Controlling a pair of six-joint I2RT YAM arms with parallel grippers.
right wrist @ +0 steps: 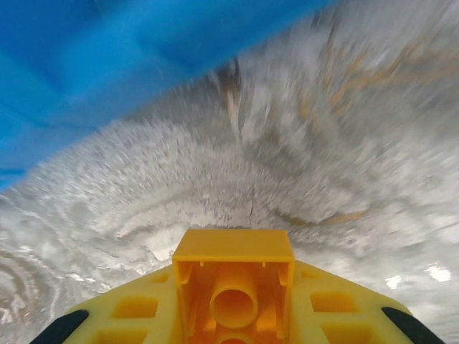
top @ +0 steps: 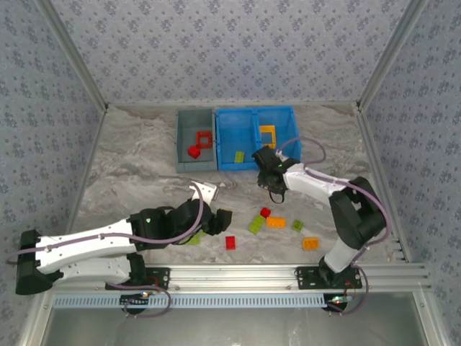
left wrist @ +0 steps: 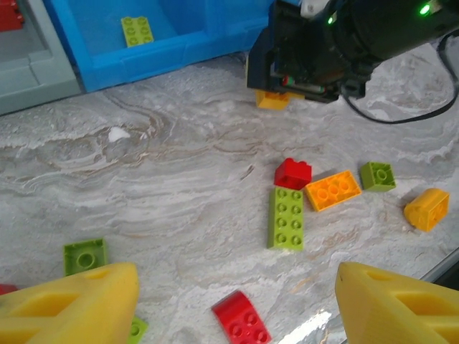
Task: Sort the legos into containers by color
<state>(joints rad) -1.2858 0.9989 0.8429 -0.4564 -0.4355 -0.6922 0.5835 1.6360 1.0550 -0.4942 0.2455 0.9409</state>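
My right gripper (top: 265,164) hangs just in front of the blue bin pair (top: 287,112), shut on an orange lego (right wrist: 233,283) held snug between its yellow fingers (right wrist: 136,308). From the left wrist that lego (left wrist: 272,99) pokes out under the right gripper (left wrist: 301,54). My left gripper (left wrist: 237,304) is open above a curved red lego (left wrist: 242,319). Loose on the table lie a long green lego (left wrist: 287,217), a red one (left wrist: 292,173), an orange plate (left wrist: 333,190), a small green one (left wrist: 377,175) and an orange block (left wrist: 426,208). The grey bin (top: 183,137) holds red legos (top: 194,151).
A green lego (top: 238,156) lies in the left blue compartment and an orange frame (top: 267,135) in the right one. Another green lego (left wrist: 85,255) sits beside my left finger (left wrist: 72,304). The table's metal front rail (top: 238,274) runs close in front of the loose pieces.
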